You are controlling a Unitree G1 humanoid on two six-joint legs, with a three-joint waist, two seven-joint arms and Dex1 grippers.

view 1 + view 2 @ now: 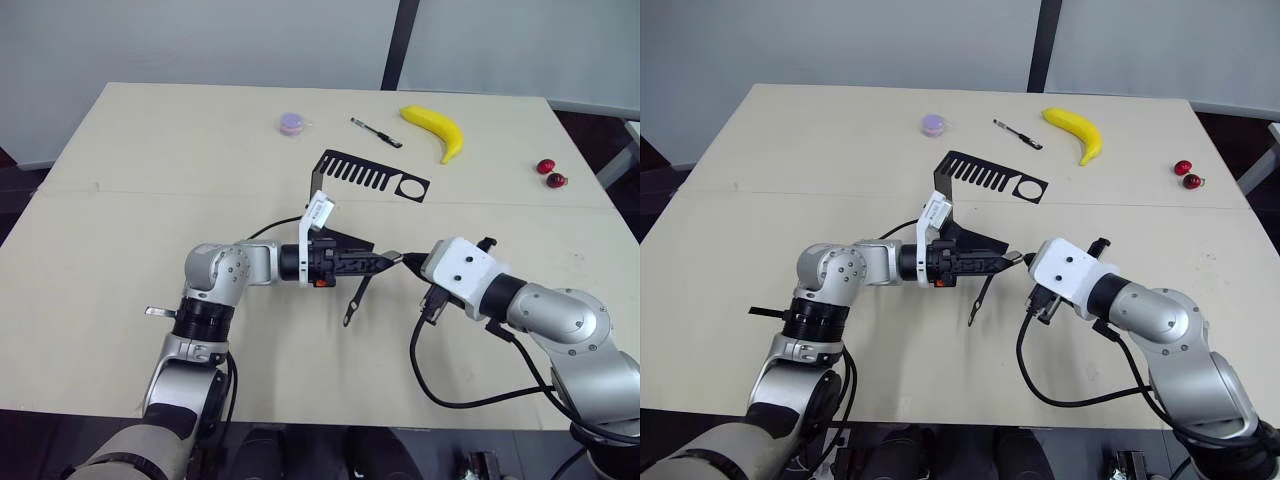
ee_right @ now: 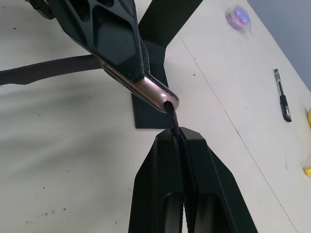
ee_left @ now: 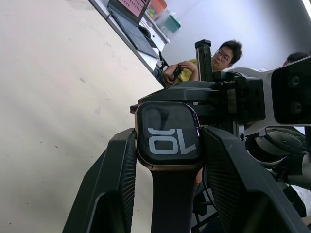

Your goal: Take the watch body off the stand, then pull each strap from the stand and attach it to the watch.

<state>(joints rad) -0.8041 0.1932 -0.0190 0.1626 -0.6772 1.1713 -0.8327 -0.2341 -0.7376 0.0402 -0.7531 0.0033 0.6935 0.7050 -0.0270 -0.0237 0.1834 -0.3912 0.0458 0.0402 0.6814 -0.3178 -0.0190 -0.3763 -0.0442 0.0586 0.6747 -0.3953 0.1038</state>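
Watch body [image 3: 167, 137] black screen, white digits, rose-grey rim; dark strap [image 1: 355, 298] below left gripper [image 1: 385, 262]. Stand [image 1: 370, 177] black, slotted. Banana [image 1: 436, 128] yellow, pen [image 1: 376, 132] black, cherries [image 1: 551, 173] red, table [image 1: 150, 160] beige.

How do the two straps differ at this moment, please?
One strap hangs loose from the watch body, already attached, its free end near the table. The other strap is pinched between the right gripper's fingers, its end at the watch body's edge and not clearly seated. The hanging strap shows along its length; the gripped one mostly hides between the fingers. Both are slim and dark, and the left gripper clamps the watch body.
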